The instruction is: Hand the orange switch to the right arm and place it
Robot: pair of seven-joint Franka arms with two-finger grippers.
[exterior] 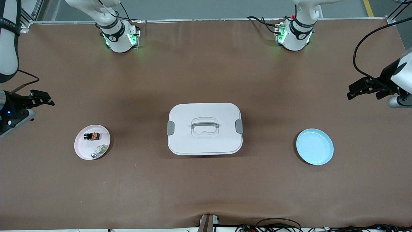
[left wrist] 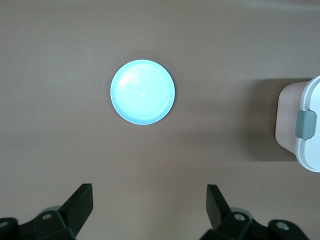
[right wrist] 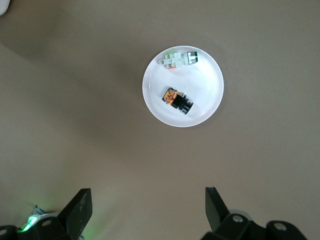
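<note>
**Not started: switch untouched on pink plate**

Orange switch (exterior: 91,136) lies on the pink plate (exterior: 81,149), at about 11 o'clock from the green-white piece (exterior: 99,150) sharing it. Right gripper (exterior: 41,98) hangs over bare table at the right arm's end, jaws wide, empty. Left gripper (exterior: 362,88) likewise wide and empty, above the blue plate (exterior: 314,146) region. White lidded box (exterior: 204,128) sits between plates. Pickup, handover and placing all remain.

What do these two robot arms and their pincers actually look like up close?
Both arms are glossy white with black bands at the joints, and their round bases glow green. Black cables run along them and loop to the wrists. The left gripper and the right gripper are matte black, each with two flat, angular fingers. A small blue light shows on the right arm's wrist.
</note>
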